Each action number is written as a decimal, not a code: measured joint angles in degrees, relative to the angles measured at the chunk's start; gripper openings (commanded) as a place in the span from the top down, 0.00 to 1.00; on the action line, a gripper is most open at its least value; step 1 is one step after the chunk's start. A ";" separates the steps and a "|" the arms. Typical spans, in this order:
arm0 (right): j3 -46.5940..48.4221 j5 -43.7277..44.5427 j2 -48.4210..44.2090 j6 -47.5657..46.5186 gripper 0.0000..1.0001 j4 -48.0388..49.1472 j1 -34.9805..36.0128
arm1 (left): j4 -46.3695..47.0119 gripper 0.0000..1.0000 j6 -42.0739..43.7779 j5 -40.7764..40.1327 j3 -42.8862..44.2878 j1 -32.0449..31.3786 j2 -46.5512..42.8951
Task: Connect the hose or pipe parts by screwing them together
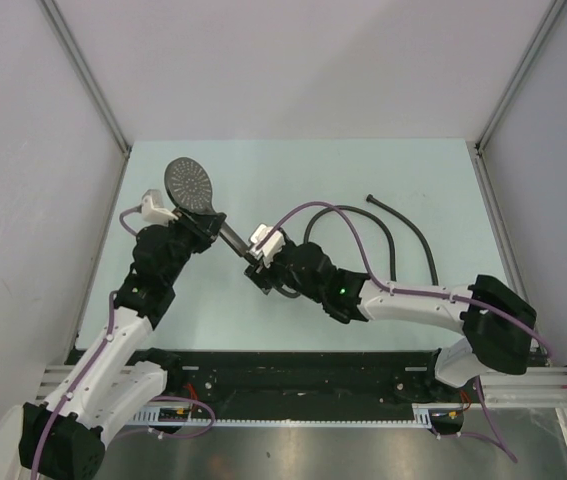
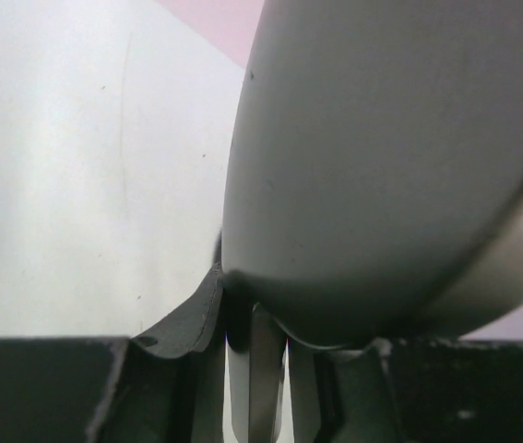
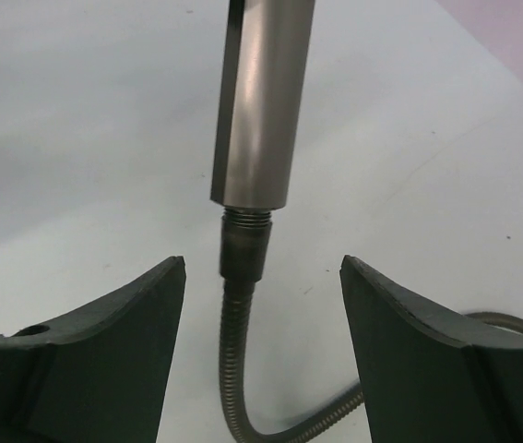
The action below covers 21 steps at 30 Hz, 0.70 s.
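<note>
Threads [image 3: 247, 217] showed bare at the joint between the shower head [image 1: 189, 185] and the hose [image 3: 235, 369] when we looked through the right wrist camera. The hose's end nut [image 3: 243, 249] sat just below the lower end of the straight metal handle [image 3: 261, 101], with only that narrow threaded band between them. We saw the right claw [image 3: 261, 277] standing open, its two dark fingers [image 3: 132, 323] spread to either side of the nut and touching neither it nor the handle. Below the fingertips the hose ran down between them, then bent away under the finger on the right of that view, over the pale bench [image 3: 77, 138]. From above, we saw the rest of the hose trailing behind the right claw in loose curves across the bench, its free end lying well apart from both arms. The left claw [image 1: 200, 222] was closed on the shower head, gripping it at the neck where the handle meets the round dotted face. That face stood just beyond the left claw, turned up toward the overhead camera, and the handle reached from it across to the right claw. In the left wrist view the smooth grey back of the head filled most of the frame directly ahead of the claw, and we could make out the handle pinched between its fingers at the bottom edge.
</note>
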 measured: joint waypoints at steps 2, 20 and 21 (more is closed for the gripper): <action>0.15 2.80 1.33 -1.20 0.28 0.68 0.74 | -1.51 1.00 -0.28 -0.37 0.00 0.00 -0.02; 2.40 10.34 6.51 -3.82 0.58 5.01 3.17 | -4.04 1.00 -5.22 -0.85 -0.02 -0.07 -0.87; 2.47 10.40 6.60 -3.93 0.74 5.14 3.17 | -4.04 0.99 -5.49 -0.85 -0.04 -0.07 -0.94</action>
